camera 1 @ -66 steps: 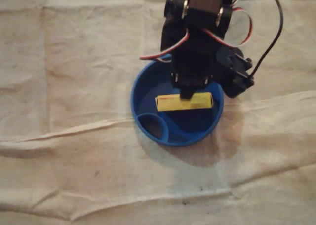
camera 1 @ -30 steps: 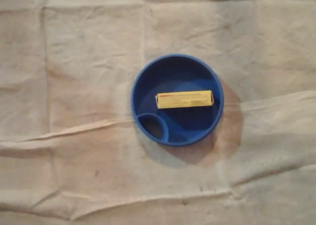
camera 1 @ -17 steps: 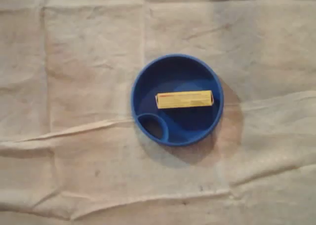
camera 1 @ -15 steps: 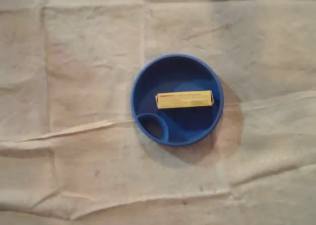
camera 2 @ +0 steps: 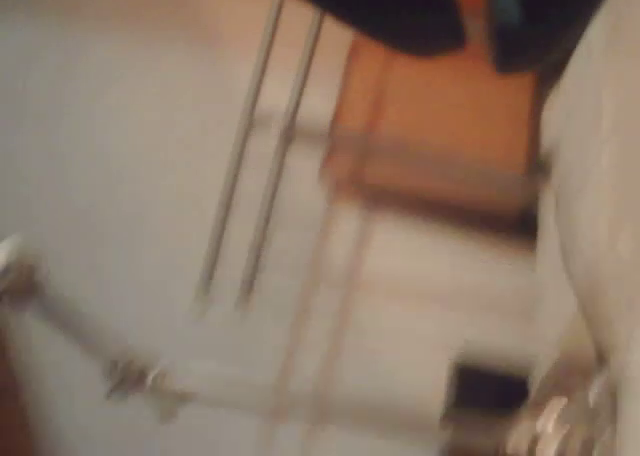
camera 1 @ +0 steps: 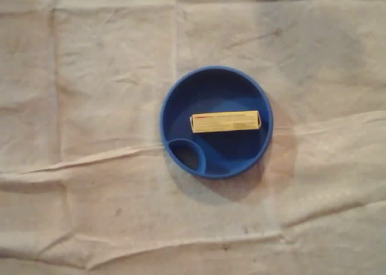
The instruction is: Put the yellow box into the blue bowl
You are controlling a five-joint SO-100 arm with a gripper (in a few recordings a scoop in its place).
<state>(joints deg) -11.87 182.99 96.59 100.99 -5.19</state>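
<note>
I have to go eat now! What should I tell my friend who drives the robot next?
Jaws: the wrist view is too blurred to tell if they are open or shut.
Things: the yellow box lies flat in the big part of the blue bowl, with nothing gripping it. The bowl sits on the creased cloth.
Done: the box is in the bowl.
Left: probably nothing; just check the jaws.

arm: withdrawn from above blue bowl (camera 1: pixel 211 85) | yellow box (camera 1: pixel 225 122): let go | wrist view: blurred, perhaps swinging
</note>
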